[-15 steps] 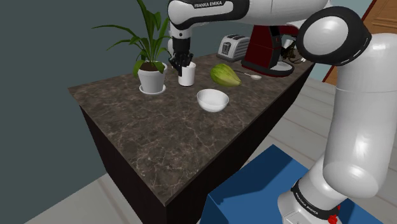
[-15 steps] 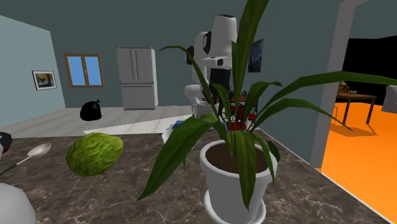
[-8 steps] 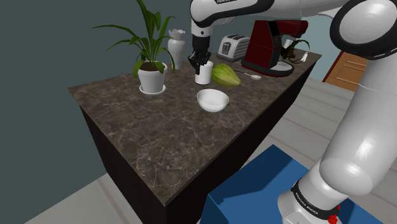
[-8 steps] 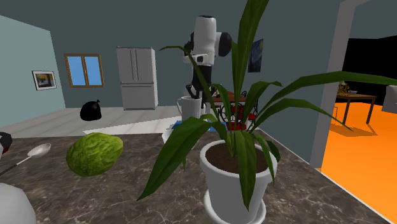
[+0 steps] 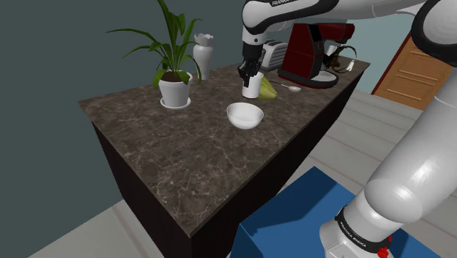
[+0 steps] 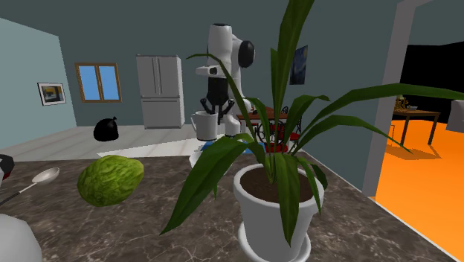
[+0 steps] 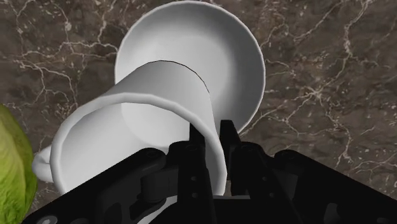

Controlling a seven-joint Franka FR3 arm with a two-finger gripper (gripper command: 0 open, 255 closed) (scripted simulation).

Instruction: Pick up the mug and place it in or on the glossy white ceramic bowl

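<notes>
Closest in, the gripper [image 7: 212,137] is clamped on the mug [image 7: 159,95]. Its two black fingers [image 7: 196,159] pinch the mug's wall at the rim, one inside and one outside, so the mug hangs from the hand, mouth toward the wrist and base pointing down. It rides upright in the air, clear of the counter [image 7: 331,76]. Its handle juts out on the side toward the leafy green vegetable [image 7: 11,165].

Directly past the mug's base lies the bowl [image 7: 235,57]. Seen along the gripper, the mug overlaps part of the bowl. The bowl's middle sits a little beyond the mug's base, on the side away from the handle. This is the relation that matters. The drop line from the mug seems to fall inside the bowl's rim but not at its centre, so a small sideways shift before lowering would likely seat it better.

In the shoulder view the mug hangs above and beyond the bowl, with a gap of air between them, and the vegetable is just behind it. Further off on the counter, the potted plant [image 5: 174,86] stands well apart toward that view's left. The toaster [image 5: 271,53] and the red coffee machine [image 5: 311,55] sit at the far end.
</notes>
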